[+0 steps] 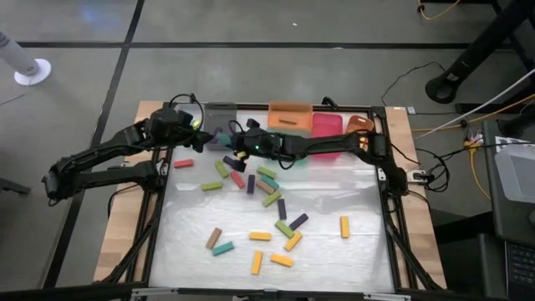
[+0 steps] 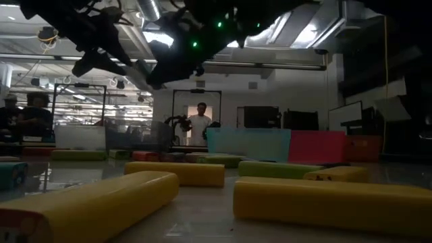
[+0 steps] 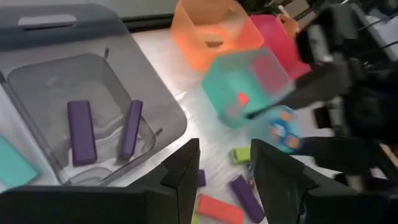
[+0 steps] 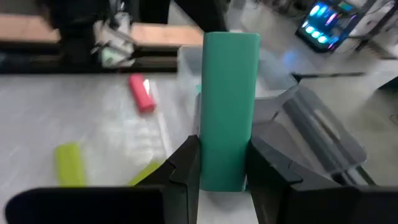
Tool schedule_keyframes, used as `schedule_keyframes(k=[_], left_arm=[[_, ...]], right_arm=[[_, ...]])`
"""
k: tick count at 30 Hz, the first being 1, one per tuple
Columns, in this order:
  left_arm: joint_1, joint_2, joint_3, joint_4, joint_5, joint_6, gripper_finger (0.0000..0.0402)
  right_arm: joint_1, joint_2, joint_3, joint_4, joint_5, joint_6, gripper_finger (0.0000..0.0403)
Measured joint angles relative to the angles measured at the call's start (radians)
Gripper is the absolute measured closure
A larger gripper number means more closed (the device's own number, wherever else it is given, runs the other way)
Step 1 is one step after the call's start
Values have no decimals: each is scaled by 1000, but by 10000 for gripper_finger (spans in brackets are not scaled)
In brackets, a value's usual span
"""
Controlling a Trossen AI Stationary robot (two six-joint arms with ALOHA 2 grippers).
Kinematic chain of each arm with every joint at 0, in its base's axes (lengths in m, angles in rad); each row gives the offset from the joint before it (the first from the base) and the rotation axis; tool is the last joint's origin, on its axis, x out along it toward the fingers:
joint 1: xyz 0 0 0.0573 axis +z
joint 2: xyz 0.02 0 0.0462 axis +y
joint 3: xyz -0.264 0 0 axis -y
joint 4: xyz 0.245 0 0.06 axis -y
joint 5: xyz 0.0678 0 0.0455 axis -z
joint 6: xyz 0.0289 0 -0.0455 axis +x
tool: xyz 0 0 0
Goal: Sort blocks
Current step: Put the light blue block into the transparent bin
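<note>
yellow blocks lie closest to you, near the table's front edge. your right gripper pinches a teal block upright, above the back edge by the grey bin. carry it to your left gripper, for the clear bin left of the grey one. your left gripper hangs spread, empty, beside that grey bin.

Def a robotics lab/workshop: exposed ceiling ducts, other rigs, person standing at 12 o'clock, cables on concrete floor.

Overhead, table-level and two close wrist cameras share the table.
</note>
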Motion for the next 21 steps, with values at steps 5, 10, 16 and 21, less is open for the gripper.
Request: schedule_keyframes(k=[5,10,16,21], left_arm=[[-13,1,0,33,0,1,270],[-37,6,-3,83,-1,-13,270],[-67,63,-3,143,-24,-20,270],[-88,123,-3,167,-62,-27,270]], right_arm=[[-23,36,0,42,1,24,301],[-29,47,0,85,-2,57,301],[-29,48,0,94,-4,60,301],[-30,49,-4,79,2,77,301]])
